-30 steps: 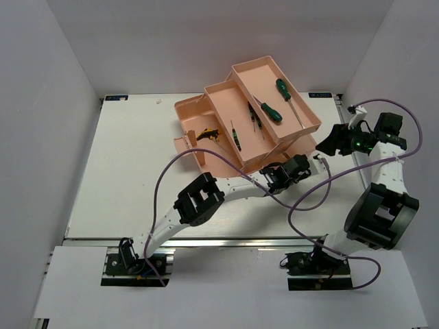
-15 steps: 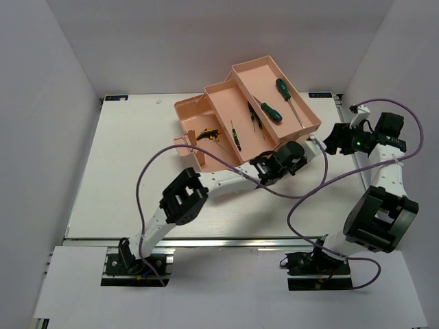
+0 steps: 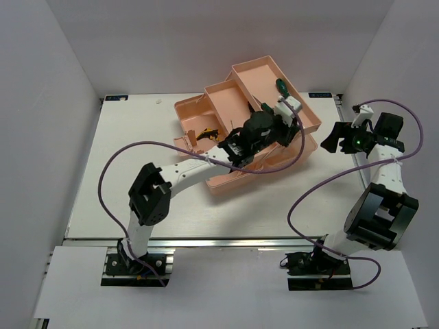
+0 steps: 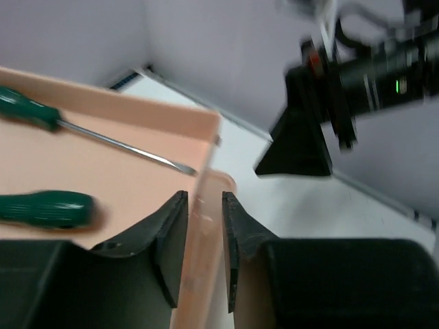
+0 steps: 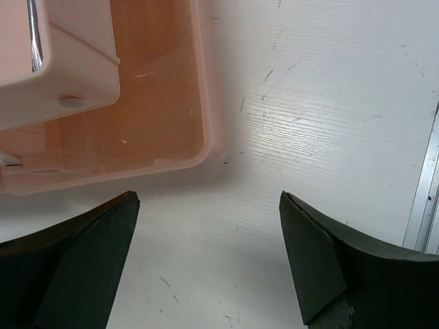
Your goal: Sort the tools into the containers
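The left gripper had its fingers drawn narrow in the air above the top tray of the salmon-pink toolbox, gripping nothing. The right gripper hung spread wide and empty over the table, just beside the toolbox's lower bin. Two green-handled screwdrivers lay loose in that tray; they looked light, stiff and apt to roll on its smooth floor. The thick handle therefore seemed a surer hold than the thin, slick shaft.
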Robot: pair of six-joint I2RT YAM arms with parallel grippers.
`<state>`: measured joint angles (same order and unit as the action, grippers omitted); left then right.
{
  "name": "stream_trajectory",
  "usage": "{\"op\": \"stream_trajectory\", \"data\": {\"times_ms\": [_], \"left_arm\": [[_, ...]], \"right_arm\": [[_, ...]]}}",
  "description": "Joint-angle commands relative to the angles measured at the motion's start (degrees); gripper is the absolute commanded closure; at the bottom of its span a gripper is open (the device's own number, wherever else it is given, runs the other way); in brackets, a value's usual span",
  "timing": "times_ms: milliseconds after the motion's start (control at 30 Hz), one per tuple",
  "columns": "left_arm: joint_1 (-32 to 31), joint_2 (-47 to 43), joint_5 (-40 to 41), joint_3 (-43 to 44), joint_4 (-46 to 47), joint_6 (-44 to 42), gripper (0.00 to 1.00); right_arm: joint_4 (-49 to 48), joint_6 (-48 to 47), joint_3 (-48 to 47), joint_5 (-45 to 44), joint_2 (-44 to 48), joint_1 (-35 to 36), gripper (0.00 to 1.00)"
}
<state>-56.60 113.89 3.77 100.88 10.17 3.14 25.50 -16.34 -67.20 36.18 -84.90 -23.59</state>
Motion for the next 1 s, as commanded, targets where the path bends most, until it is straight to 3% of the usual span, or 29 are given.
{"op": "stream_trajectory", "data": {"times_ms": [0, 267, 400, 733, 800, 967], "left_arm": [[-2.2, 4.3, -9.5, 2.3, -7.0, -1.9, 0.63], [-4.7, 7.5, -8.8, -1.4, -9.0, -10.6, 0.62], [-5.0, 11.7, -0.6, -0.4, -6.6, -14.0, 0.44], [-5.3, 27.8, 14.1, 17.1, -7.2, -21.1, 0.41], [-4.8, 29.0, 14.1, 19.5, -8.8, -20.1, 0.44], [-4.7, 27.9, 13.0, 16.2, -9.6, -18.4, 0.78]], "right_arm": [[-0.4, -1.2, -1.2, 1.5, -0.2, 0.0, 0.12], [0.3, -3.5, -0.1, 2.3, 0.0, 0.0, 0.11], [0.4, -3.3, 0.2, 2.9, -0.3, 0.0, 0.11], [1.3, -4.6, 0.9, 3.6, -0.5, 0.0, 0.11], [1.2, -4.7, 1.3, 3.8, -0.4, 0.0, 0.11], [1.0, -5.0, 2.0, 3.6, -0.1, 0.0, 0.11]]}}
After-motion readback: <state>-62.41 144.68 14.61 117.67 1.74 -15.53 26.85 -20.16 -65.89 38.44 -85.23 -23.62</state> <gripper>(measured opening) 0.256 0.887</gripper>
